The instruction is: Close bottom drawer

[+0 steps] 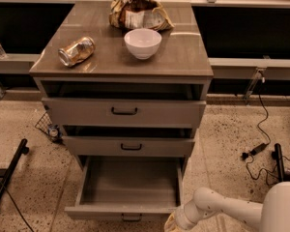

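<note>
The bottom drawer is pulled far out of the grey-brown cabinet, and its shallow box looks empty. Its flat front with a small black handle sits at the lower edge of the view. My white arm reaches in from the lower right. My gripper is at the right front corner of the bottom drawer, mostly cut off by the frame's lower edge. The middle drawer and top drawer stand slightly out.
On the cabinet top lie a crushed can, a white bowl and a crumpled chip bag. A black cable and plug lie on the speckled floor at right. A black stand leg is at left.
</note>
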Controlling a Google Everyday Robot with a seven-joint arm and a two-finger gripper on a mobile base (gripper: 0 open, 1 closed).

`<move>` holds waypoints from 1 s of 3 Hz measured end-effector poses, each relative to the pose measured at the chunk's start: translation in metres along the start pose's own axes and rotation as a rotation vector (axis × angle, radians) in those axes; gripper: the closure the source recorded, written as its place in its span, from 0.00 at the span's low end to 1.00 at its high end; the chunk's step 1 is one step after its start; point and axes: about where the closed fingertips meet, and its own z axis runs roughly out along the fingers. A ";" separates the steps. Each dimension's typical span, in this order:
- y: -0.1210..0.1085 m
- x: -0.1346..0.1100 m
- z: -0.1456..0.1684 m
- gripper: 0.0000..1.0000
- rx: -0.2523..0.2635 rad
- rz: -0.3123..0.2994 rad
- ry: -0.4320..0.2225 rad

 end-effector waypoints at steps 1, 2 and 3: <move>-0.001 -0.002 0.009 1.00 0.030 -0.007 -0.003; -0.011 -0.010 0.022 1.00 0.049 -0.025 0.017; -0.024 -0.019 0.031 1.00 0.061 -0.044 0.024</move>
